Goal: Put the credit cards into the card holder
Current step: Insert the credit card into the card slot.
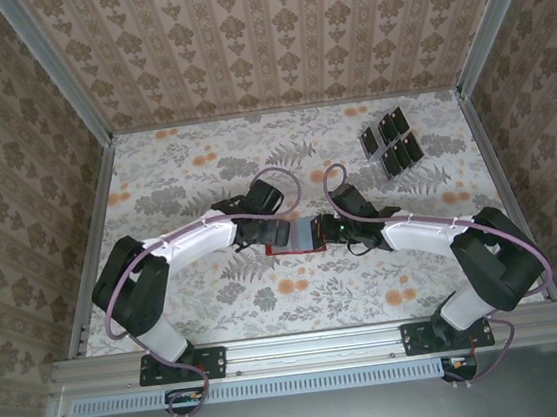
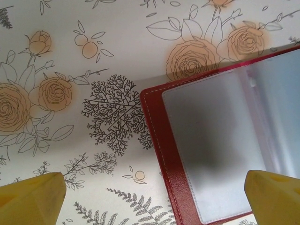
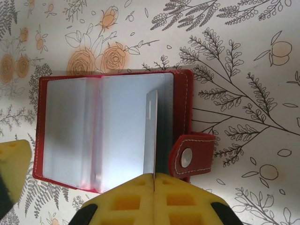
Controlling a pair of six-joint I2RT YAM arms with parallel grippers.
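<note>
Right gripper (image 3: 153, 180) is pinched tight on a card (image 3: 152, 131) held edge-on over the open red wallet (image 3: 65, 122) — left gripper (image 2: 152, 199) gapes wide, holding nothing.

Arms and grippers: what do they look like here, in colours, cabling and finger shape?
The left arm and the right arm are built alike: white links between bulky black joints, with a mauve cable looping along each. The left gripper has plain yellow wedge-shaped fingers. The right gripper also has yellow fingers, with square recesses moulded in.
</note>
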